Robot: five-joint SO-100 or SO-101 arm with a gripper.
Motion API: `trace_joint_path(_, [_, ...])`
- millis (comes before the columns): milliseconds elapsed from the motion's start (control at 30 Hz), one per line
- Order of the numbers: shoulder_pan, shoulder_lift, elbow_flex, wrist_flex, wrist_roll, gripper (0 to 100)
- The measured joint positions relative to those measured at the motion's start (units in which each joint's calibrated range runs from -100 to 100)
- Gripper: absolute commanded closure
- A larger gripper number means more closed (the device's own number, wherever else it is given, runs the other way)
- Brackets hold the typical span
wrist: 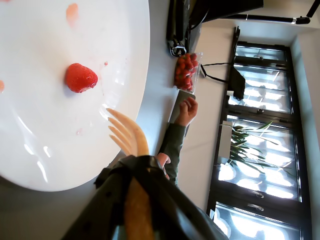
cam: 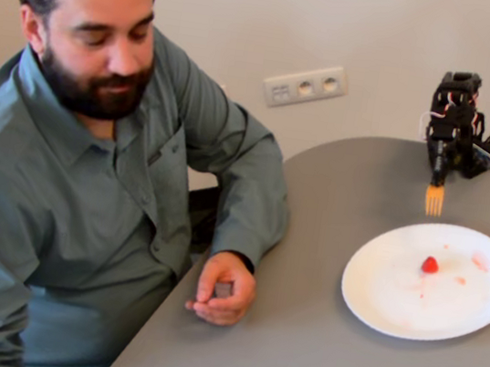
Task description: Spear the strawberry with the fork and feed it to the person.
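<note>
I have the fork (wrist: 129,134) clamped in the gripper (cam: 446,151), prongs down above the table (cam: 296,339), just beyond the far rim of the plate (cam: 366,299). The strawberry (cam: 430,265) lies near the plate's middle, apart from the prongs. My worry: it is small and round on a slick, juice-smeared surface, so an off-centre stab may roll or skid it away instead of piercing. A steep, hard jab could also strike the plate. The man (cam: 90,170) sits waiting, hand (cam: 223,289) on the table. I can read no writing anywhere.
</note>
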Motion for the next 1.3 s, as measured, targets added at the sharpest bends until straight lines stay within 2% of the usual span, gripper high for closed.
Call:
trace_joint_path(133, [0.7, 0.0, 0.0, 0.0, -2.9, 99])
trace_joint_path(667, [0.9, 0.0, 0.0, 0.3, -3.6, 99])
trace_joint_path(800, [-0.3, 3.5, -6.1, 5.8, -4.0, 99])
trace_joint_path(1000, [-0.7, 23.1, -25.1, 10.4, -4.8, 99])
trace_joint_path(1167, [-0.7, 54.7, -46.8, 10.4, -3.9, 99])
trace_joint_path(1300, [-1.0, 69.0, -50.5, 1.6, -3.9, 99])
